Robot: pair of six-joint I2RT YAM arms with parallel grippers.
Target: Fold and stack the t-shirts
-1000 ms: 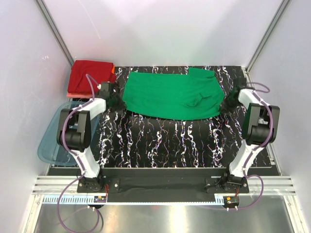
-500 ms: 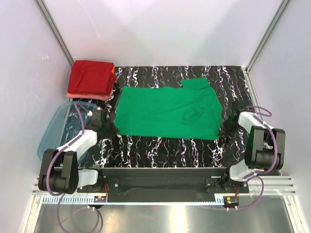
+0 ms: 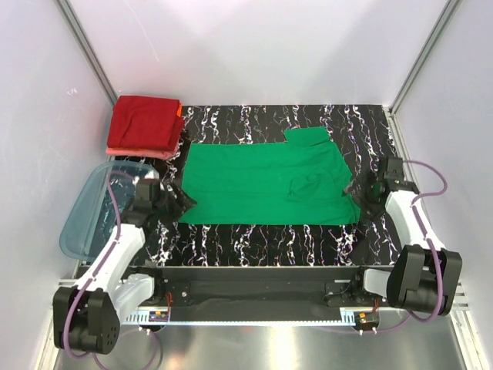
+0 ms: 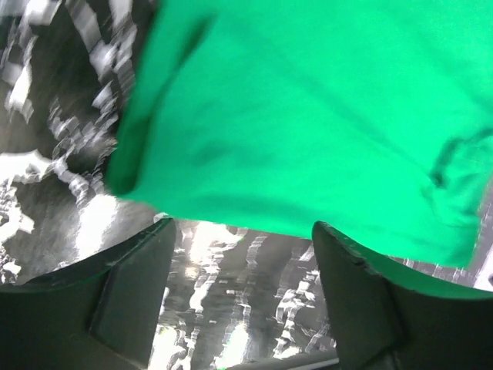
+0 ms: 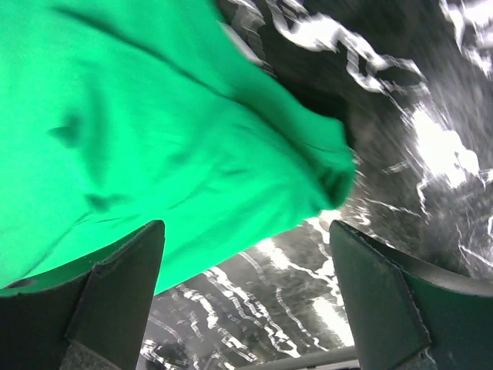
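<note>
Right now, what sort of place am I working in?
Probably a robot test cell: plain white walls framed by aluminium posts, a black marbled tabletop, and a metal mounting rail along its near edge.

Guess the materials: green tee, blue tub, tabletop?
Green t-shirt: soft cloth, probably knit, matte; it lies limp with wrinkles and a rolled edge.
Blue tub: smooth plastic by the look; its tinted wall is see-through.
Tabletop: black with white marble veining, shiny, with glare in the wrist views; likely laminate or printed film, can't tell which.
</note>
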